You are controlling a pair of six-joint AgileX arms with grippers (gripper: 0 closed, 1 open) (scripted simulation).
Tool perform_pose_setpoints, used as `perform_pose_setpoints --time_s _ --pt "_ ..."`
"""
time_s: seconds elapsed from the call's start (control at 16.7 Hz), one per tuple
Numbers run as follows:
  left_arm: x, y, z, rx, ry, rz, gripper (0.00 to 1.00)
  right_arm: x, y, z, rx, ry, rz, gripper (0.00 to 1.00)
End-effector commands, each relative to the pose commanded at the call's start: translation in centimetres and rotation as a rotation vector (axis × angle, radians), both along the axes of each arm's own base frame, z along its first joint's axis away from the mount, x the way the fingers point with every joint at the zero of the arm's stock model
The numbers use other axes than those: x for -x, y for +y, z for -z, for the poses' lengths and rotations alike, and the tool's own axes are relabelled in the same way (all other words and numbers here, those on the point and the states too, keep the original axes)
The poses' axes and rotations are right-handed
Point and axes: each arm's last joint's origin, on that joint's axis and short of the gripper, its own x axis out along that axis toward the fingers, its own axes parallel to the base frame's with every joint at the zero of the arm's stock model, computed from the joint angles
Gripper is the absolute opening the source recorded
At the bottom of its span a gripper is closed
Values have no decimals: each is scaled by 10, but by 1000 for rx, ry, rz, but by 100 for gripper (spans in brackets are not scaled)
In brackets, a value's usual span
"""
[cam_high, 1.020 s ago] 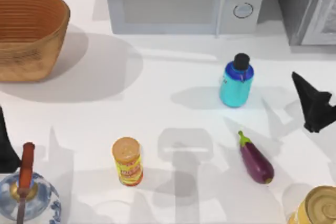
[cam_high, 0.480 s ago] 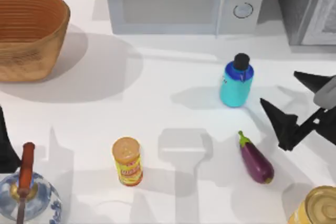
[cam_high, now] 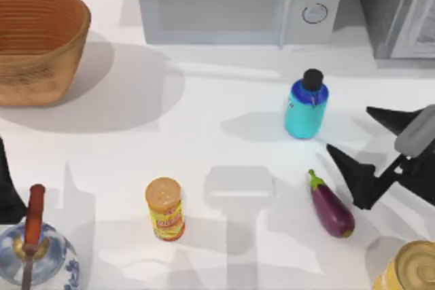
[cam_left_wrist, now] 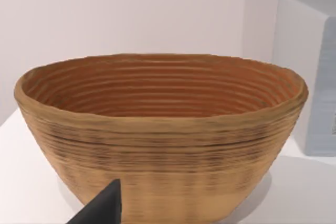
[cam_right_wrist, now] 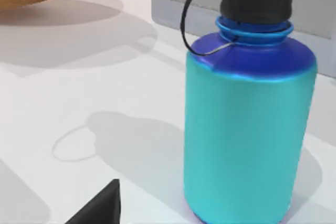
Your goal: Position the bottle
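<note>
The bottle [cam_high: 305, 110] just ahead of the black right gripper [cam_high: 367, 149] has a cyan body, a darker blue shoulder and a black cap. The eggplant [cam_high: 330, 207] beside that gripper is glossy purple with a green stem. Farther off stand a yellow can [cam_high: 165, 209] with a red label and a tan ribbed basket [cam_high: 37, 42]. The table [cam_high: 204, 120] is white.

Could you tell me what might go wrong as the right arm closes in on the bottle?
1. The right gripper is open and apart from the bottle. The bottle stands upright, so a finger bumping its side could tip it.
2. The eggplant lies close to the gripper's nearer finger, and a low sweep might knock it.
3. The microwave stands well behind the bottle, so only a long push could shove the bottle against it.
The left gripper is parked at the table's left edge.
</note>
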Motion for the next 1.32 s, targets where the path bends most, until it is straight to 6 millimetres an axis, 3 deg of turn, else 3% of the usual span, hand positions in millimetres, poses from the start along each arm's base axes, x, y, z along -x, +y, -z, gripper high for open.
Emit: perform_pose_setpoints --time_s 0.24,0.48,0.9,1.08,1.32 --pt "0 0 0 0 0 0 100 0 -1 0 0 3 6 100" --pt "0 0 0 0 0 0 100 -22 8 -4 -3 -2 2 100" --pt "0 0 0 0 0 0 100 -68 56 0 -6 -5 2 100" --pt "0 0 0 0 0 0 100 -71 69 10 0 0 0 100" --pt "0 0 0 0 0 0 100 -71 70 10 0 0 0 100"
